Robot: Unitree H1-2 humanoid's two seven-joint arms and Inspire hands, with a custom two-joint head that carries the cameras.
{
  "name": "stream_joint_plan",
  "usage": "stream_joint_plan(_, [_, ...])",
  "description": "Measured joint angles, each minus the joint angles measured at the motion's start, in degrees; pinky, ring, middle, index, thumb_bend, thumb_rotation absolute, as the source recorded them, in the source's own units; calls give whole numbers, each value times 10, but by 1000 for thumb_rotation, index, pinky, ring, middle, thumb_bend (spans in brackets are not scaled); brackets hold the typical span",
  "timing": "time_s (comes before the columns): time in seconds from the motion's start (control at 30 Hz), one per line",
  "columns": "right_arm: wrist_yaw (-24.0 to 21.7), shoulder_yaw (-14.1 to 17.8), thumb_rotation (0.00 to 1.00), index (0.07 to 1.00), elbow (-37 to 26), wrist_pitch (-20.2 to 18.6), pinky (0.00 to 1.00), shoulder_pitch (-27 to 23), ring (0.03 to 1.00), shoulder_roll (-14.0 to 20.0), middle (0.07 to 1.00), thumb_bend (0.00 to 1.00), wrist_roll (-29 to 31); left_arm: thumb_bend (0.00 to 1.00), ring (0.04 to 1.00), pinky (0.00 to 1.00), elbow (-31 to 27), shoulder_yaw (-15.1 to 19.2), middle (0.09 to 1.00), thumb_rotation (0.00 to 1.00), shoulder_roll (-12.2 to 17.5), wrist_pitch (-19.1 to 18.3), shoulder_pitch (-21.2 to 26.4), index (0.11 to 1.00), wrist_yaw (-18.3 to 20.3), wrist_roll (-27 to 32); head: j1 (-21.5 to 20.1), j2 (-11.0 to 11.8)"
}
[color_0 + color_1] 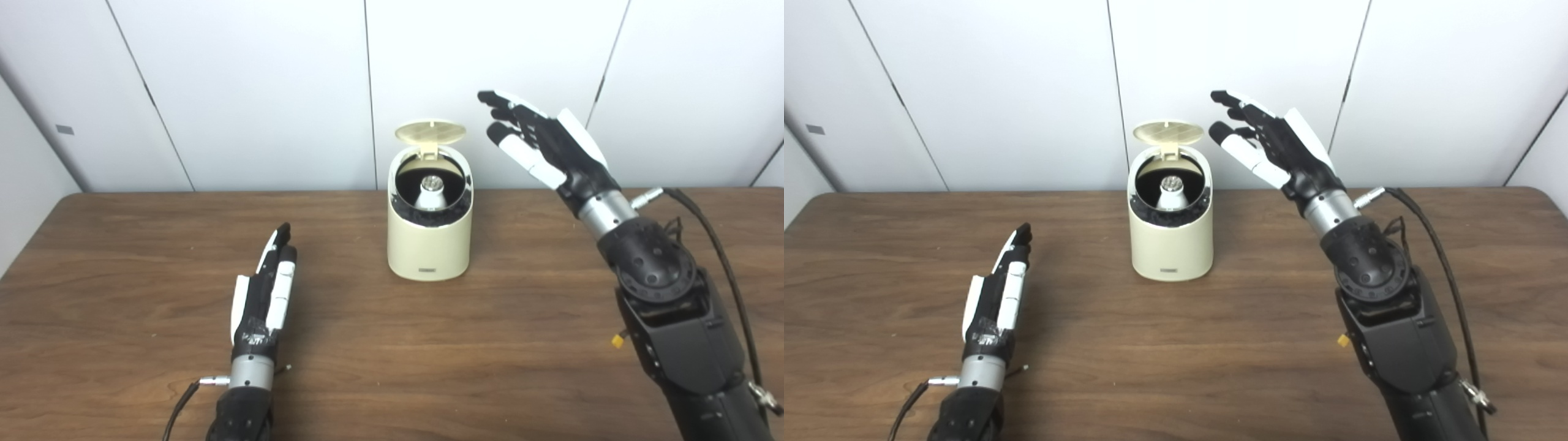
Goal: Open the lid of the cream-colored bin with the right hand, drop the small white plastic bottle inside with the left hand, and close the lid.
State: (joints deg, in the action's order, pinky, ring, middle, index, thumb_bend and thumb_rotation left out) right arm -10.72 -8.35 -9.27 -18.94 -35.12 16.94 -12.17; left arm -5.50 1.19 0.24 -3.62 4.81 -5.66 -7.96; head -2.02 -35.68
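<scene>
Your cream bin (pixel 429 245) has its lid (pixel 430 131) flipped up, white bottle (pixel 432 191) inside; both hands, left hand (pixel 264 294) and right hand (pixel 542 144), show fingers spread, holding nothing.

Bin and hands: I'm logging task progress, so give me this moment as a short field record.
bin: cream-colored bin upright on the table
lid: lid open, tilted back
bottle: small white bottle inside the bin
left hand: left hand low over the table, fingers extended, holding nothing
right hand: right hand raised to the right of the lid, open, not touching it
remaining step: close the lid
</scene>
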Motion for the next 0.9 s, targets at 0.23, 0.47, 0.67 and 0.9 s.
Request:
stream_joint_plan(0.23, [-20, -21, 949, 885, 13, -1, 813, -40, 889, 10, 912, 581, -41, 658, 978, 955, 0, -7, 967, 1000, 0, 0, -1, 961, 12, 0, -2, 2])
stream_joint_plan(0.47, [-57, -52, 954, 887, 23, -3, 811, -62, 876, 24, 902, 578, -80, 630, 987, 989, -2, -7, 975, 1000, -4, -1, -1, 972, 13, 1, 3, 1])
stream_joint_plan(0.67, [-83, -79, 970, 877, 13, -12, 859, -62, 907, 25, 911, 576, -117, 609, 1000, 1000, -7, -5, 987, 1000, -15, -10, -1, 978, 16, 23, 4, 0])
stream_joint_plan(0.9, [-104, -96, 962, 864, -7, -10, 845, -61, 925, 34, 921, 605, -158, 631, 991, 1000, -12, -3, 984, 1000, -20, -24, -1, 974, 18, 39, 7, 2])
